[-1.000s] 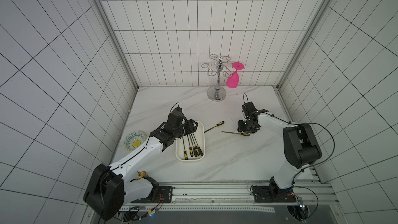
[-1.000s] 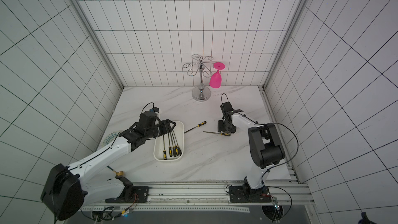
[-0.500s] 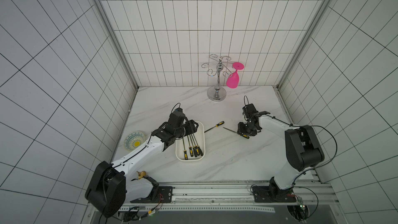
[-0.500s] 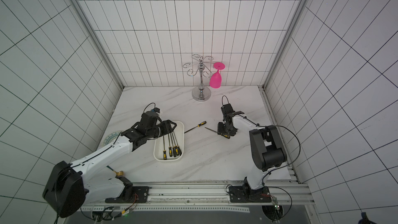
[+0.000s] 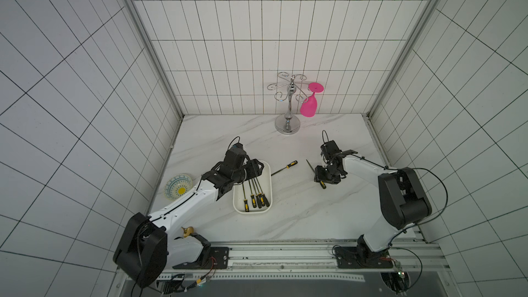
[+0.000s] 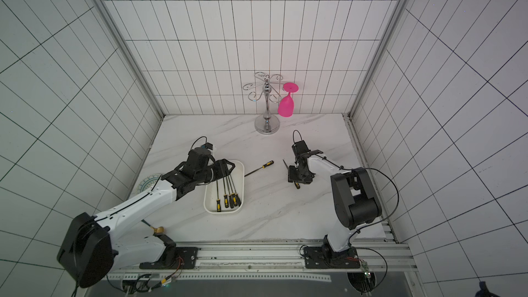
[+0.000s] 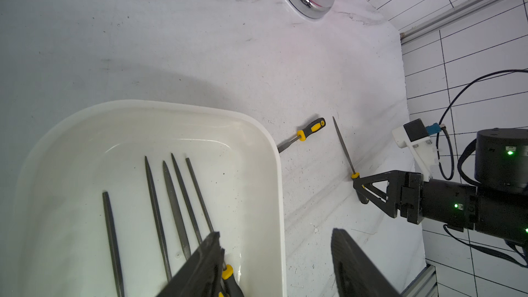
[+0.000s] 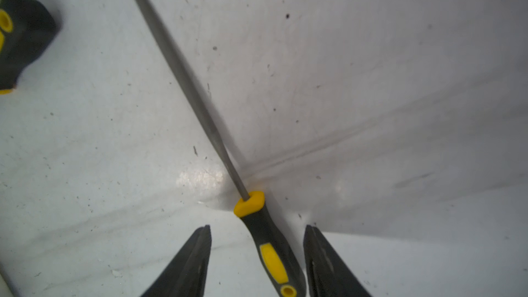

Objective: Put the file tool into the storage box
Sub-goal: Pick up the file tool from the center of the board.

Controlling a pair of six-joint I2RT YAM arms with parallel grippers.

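Observation:
The white storage box (image 5: 267, 179) (image 6: 239, 171) (image 7: 85, 144) holds several black-and-yellow files (image 5: 254, 195) (image 6: 227, 192) (image 7: 171, 195). My left gripper (image 5: 257, 167) (image 6: 228, 167) (image 7: 276, 232) hangs open over the box's far end, one finger over the box and one beyond its rim. One file tool (image 5: 285, 167) (image 6: 260, 168) (image 7: 310, 130) lies loose on the table right of the box. Another file (image 5: 310, 165) (image 6: 285, 165) (image 7: 343, 147) (image 8: 185, 81) lies with its handle between the fingers of my open right gripper (image 5: 325, 178) (image 6: 300, 177) (image 8: 257, 227). A gap shows beside the handle.
A chrome glass stand (image 5: 288, 124) (image 6: 267, 127) with a hanging pink glass (image 5: 309, 107) (image 6: 286, 105) stands at the back. A blue-and-yellow dish (image 5: 178, 190) sits by the left wall. Tiled walls close in three sides.
The file at my right gripper has swung from lying crosswise to pointing its blade toward the back, its handle now between the fingers. The left arm has not moved.

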